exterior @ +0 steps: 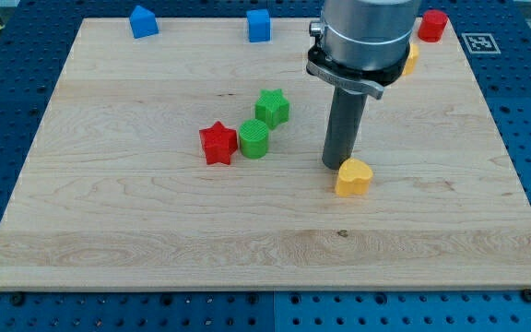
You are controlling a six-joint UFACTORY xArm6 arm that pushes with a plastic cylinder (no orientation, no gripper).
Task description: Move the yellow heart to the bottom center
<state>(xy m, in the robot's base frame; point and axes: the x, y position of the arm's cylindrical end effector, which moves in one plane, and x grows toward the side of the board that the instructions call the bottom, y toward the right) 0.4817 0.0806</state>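
Where a claw might be, the arm ends in a plain rod; my tip (340, 166) touches the yellow heart (353, 177) from its upper left, holding nothing. That heart lies right of the red star (218, 144) on the tabletop (109, 221).

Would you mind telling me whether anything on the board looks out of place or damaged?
Nothing stands out. My tip sits just above-left of the yellow heart; every block lies intact on the wooden board.
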